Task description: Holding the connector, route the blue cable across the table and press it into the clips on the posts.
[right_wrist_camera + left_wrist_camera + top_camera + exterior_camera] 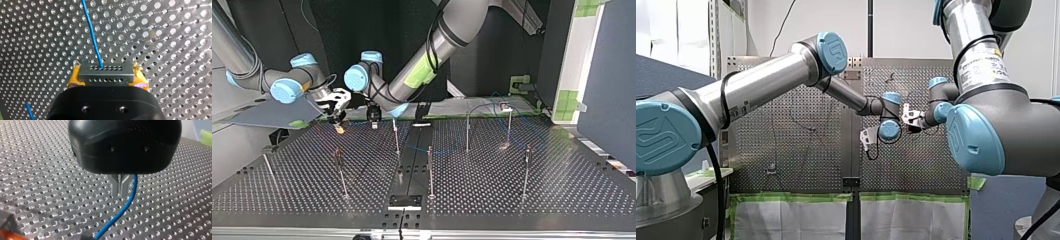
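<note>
In the right wrist view my right gripper (105,75) is shut on the grey connector (105,73), which sits between its yellow pads (74,77). The blue cable (93,35) leaves the connector and runs ahead over the perforated table. In the left wrist view my left gripper (119,193) has its metal fingers shut together just above the table. The blue cable (125,208) passes close beside them; I cannot tell if it is pinched. In the top view both grippers hang at the table's far edge, my right gripper (337,117) left of my left gripper (373,121).
Several thin posts with clips stand on the table in the top view, among them one (396,136) near the grippers, one (430,170) in the middle and one (526,170) at the right. A second stretch of blue cable (30,111) lies beside my right gripper.
</note>
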Controlling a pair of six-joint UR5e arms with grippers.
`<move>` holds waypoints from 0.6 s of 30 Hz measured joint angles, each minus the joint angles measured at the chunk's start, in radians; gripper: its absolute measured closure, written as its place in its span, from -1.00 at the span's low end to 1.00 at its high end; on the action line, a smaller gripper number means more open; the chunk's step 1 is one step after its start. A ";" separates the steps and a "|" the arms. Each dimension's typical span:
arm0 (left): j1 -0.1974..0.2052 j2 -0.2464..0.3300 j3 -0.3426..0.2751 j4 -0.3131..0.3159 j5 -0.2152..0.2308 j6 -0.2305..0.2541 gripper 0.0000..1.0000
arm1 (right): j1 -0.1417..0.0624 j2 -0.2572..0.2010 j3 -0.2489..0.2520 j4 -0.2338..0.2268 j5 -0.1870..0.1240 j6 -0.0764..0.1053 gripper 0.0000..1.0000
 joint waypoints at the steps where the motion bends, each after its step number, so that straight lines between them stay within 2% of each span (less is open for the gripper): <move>1: -0.001 0.000 0.000 -0.002 -0.004 0.000 1.00 | 0.000 0.000 0.000 0.000 0.000 0.000 1.00; 5: -0.006 0.003 0.003 -0.024 -0.032 -0.003 1.00 | 0.001 -0.001 0.000 0.000 -0.001 -0.001 1.00; 10: -0.009 0.017 0.005 -0.061 -0.046 -0.014 1.00 | 0.001 -0.013 -0.001 0.001 0.001 0.005 1.00; 13: -0.010 0.034 0.005 -0.088 -0.051 -0.017 1.00 | 0.002 -0.030 -0.001 0.001 -0.003 0.020 1.00; 18: -0.013 0.061 0.004 -0.115 -0.084 -0.020 1.00 | 0.008 -0.061 -0.001 -0.005 -0.014 0.065 1.00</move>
